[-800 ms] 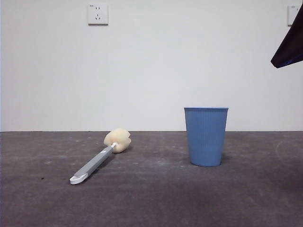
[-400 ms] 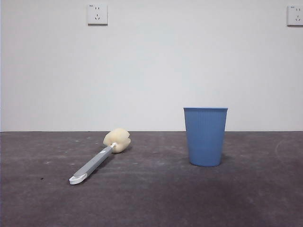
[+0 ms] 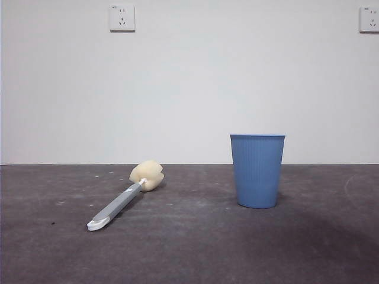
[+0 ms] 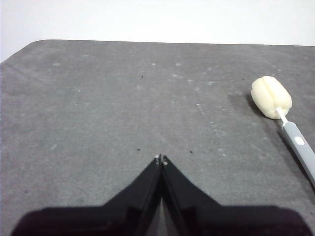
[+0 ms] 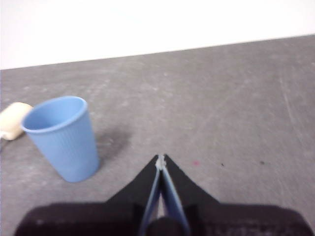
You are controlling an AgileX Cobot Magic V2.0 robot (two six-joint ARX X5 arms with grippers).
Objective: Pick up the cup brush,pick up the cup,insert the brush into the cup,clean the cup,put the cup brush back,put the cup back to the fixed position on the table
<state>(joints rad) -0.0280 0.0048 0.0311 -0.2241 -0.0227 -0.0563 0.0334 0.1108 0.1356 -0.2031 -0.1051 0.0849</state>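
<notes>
Cup brush: the cup brush [image 3: 123, 201] lies flat on the counter [image 3: 189, 248], in the front view at about 9 o'clock from the cup and well apart from it. Its cream-yellow sponge head [image 3: 147, 175] points away toward the wall, and the grey handle runs toward 7 o'clock to a white tip [image 3: 96, 223] nearer the camera.

Cup: the cup [image 3: 257, 170] stands upright on the counter with its open mouth up, at about 3 o'clock from the sponge head. Nothing is inside it that can be seen, and nothing touches it.

Left tool: the left tool [image 4: 161, 158] hangs above bare counter with its two black jaws pressed together at the tips, clenched on nothing. In its wrist view the sponge head and part of the grey handle lie at about 2 o'clock from the tips, well apart.

Right tool: the right tool [image 5: 161, 157] is also clenched, jaws meeting at the tips and gripping nothing. In its wrist view the cup stands at about 9 o'clock from the tips, near but not touching, with the sponge head just showing beyond the cup.

Counter: dark grey, matte, with pale scuffs.

Wall: a white wall with a socket plate [image 3: 122, 18] high at 11 o'clock and another [image 3: 368, 19] at the 1 o'clock corner.
</notes>
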